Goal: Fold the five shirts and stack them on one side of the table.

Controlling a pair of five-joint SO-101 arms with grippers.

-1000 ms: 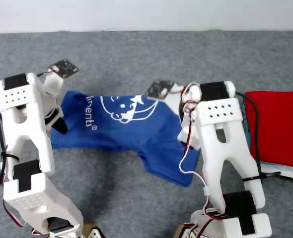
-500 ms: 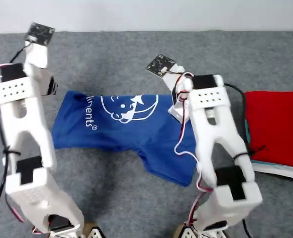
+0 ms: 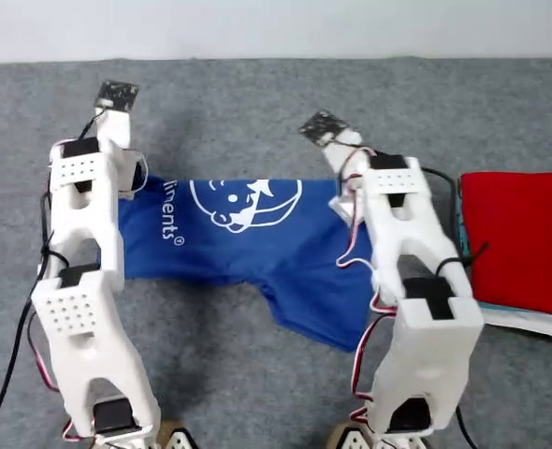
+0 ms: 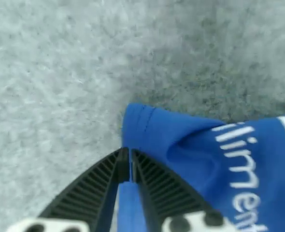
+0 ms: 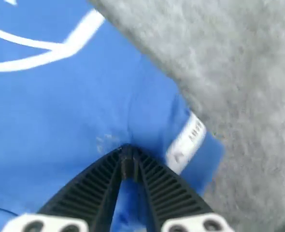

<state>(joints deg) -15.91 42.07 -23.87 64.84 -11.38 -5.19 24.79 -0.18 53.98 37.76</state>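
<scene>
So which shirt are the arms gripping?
The blue shirt with white print, spread mid-table; the left gripper and right gripper pinch it. The red shirt lies folded, untouched, atop a side pile.

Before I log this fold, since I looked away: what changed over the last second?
The left arm swung in to the far left corner of the blue shirt; the right arm stretched farther over its right side. The left gripper and right gripper are shut on it. The red stack stayed put.

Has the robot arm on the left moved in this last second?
Yes. The left arm has shifted right, toward the red stack, and now overlaps the blue shirt's left edge.
</scene>
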